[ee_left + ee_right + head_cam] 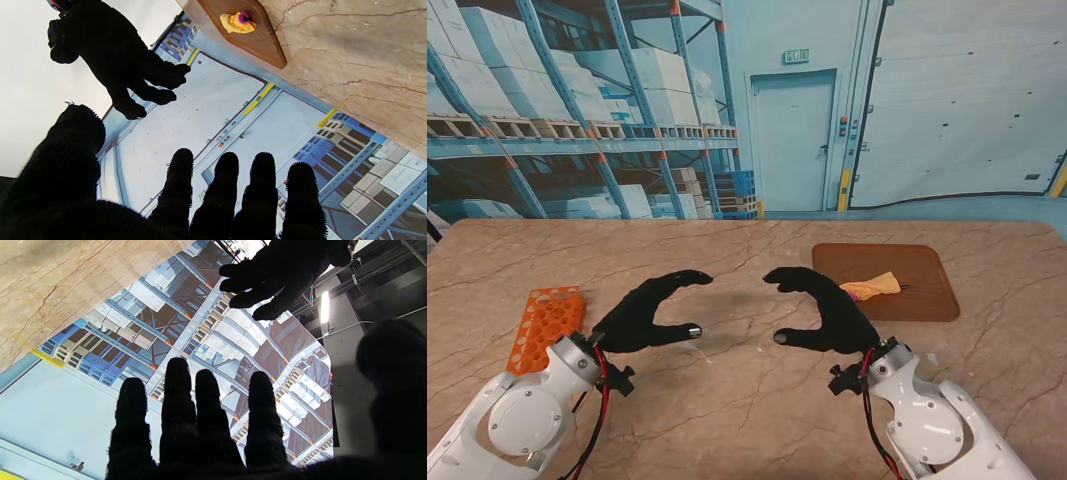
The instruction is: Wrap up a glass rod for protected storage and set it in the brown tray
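A yellow cloth bundle with a magenta end lies in the brown tray at the right of the table; the left wrist view shows the bundle in the tray too. The glass rod itself is hidden. My left hand and my right hand, both in black gloves, hover over the middle of the table facing each other, fingers apart and holding nothing. The right hand is just left of the tray. Each wrist view shows the opposite hand: the right hand, the left hand.
An orange perforated rack lies flat at the left of the table, beside my left forearm. The marble table top stretches between and in front of the hands. A warehouse backdrop stands behind the table's far edge.
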